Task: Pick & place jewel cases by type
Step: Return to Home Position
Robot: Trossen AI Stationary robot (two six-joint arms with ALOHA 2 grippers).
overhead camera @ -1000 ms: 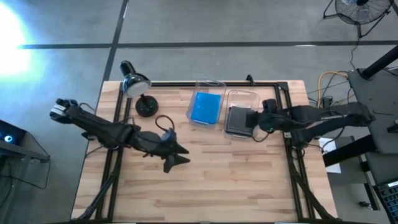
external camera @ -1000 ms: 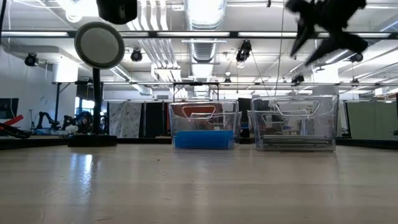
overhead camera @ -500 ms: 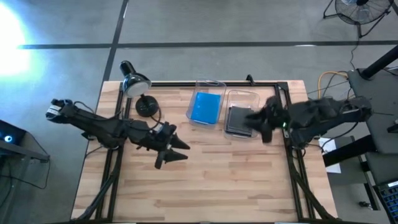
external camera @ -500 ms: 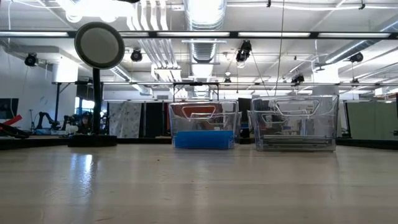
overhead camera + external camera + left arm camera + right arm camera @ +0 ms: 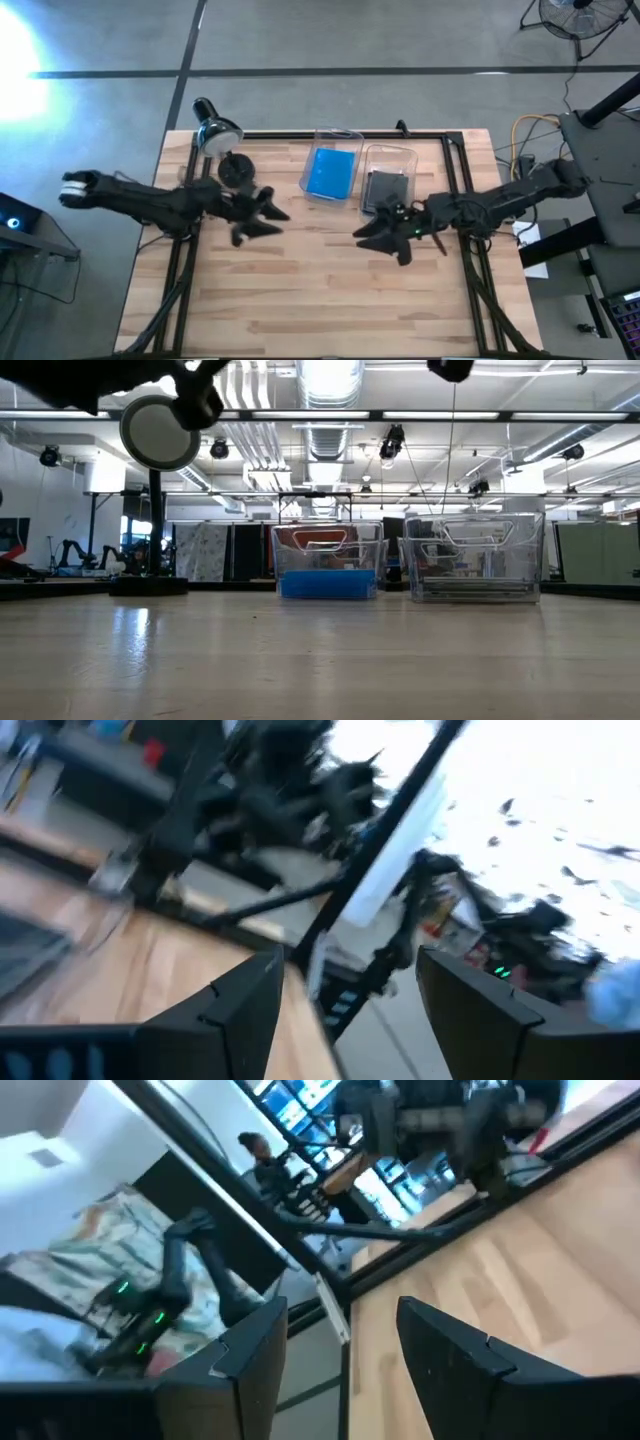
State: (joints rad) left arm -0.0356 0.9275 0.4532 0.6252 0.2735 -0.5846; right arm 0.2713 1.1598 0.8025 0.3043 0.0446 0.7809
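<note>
Pale wood planks make up the table (image 5: pixel 330 290), with a black frame along its far edge and an open workshop beyond. Near the middle of that far edge two clear bins stand side by side. The left bin (image 5: pixel 338 132) holds the blue jewel cases (image 5: pixel 332 172), and the right bin (image 5: pixel 390 149) holds the dark grey jewel cases (image 5: pixel 383 190). A desk lamp (image 5: pixel 217 135) sits at the far left corner. The left gripper (image 5: pixel 270 218) hangs over the table's left half, near the lamp's base, its fingers (image 5: pixel 235 1005) spread wide around nothing. The right gripper (image 5: pixel 378 240) hangs just in front of the right bin, likewise gaping and empty.
</note>
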